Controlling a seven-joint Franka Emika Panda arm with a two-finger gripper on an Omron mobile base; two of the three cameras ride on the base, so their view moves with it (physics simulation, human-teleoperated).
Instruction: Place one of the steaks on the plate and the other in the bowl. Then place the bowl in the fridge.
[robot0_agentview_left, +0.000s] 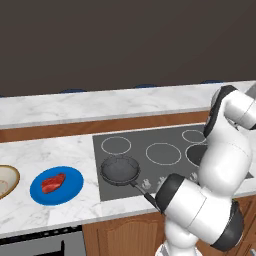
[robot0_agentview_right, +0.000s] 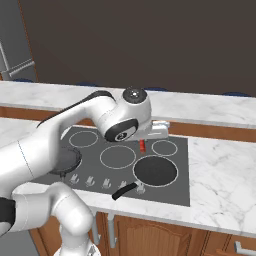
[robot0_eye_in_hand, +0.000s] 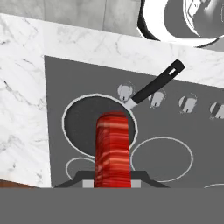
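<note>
Above stovetop (robot0_agentview_right: 120, 165), steak (robot0_eye_in_hand: 112, 148) hangs clamped in pincer (robot0_eye_in_hand: 112, 183).

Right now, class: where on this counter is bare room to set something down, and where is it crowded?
Free: marble between blue plate and cooktop; marble right of the cooktop. Crowded: cooktop's front, with two frying pans; the plate holds a steak.

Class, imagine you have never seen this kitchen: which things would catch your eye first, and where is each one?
First, the red steak pinched in the gripper, hanging above the dark stove and the black frying pan. Next, the bright blue plate on the marble counter left of the stove, with another steak lying on it. A tan bowl sits beside the plate at the left base view's edge.
</note>
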